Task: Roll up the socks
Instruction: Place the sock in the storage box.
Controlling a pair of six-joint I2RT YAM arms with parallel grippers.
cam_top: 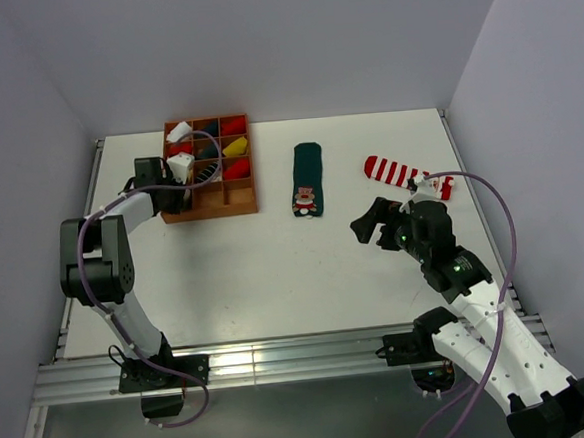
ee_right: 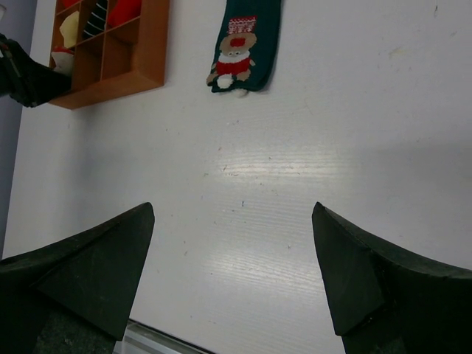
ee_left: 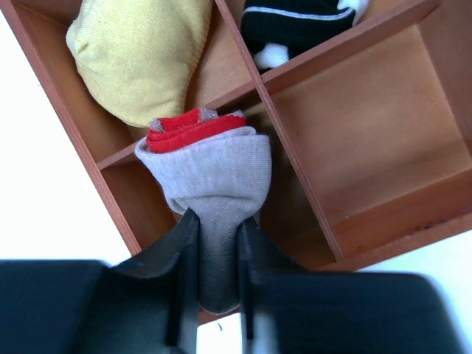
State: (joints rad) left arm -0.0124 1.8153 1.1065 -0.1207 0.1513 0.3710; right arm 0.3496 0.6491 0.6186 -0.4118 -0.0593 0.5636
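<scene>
The left hand (ee_left: 217, 221) grips a rolled light grey sock (ee_left: 210, 166) at the wooden box (ee_left: 383, 221). The right hand (ee_right: 232, 210) hangs released.

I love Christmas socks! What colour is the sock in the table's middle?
The sock is dark green; clearest in the right wrist view.

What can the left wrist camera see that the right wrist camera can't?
Only the left wrist camera: a close-up of the left fingers pinching the rolled light grey sock, red toe on top, over the wooden box. It also gives a near look at a yellow bundle and a black-and-white bundle in their compartments.

Only the right wrist camera: the dark green sock lying flat, and the right fingers, wide open and holding nothing.

Both: the wooden box, small and far off in the right wrist view, and the white table.
</scene>
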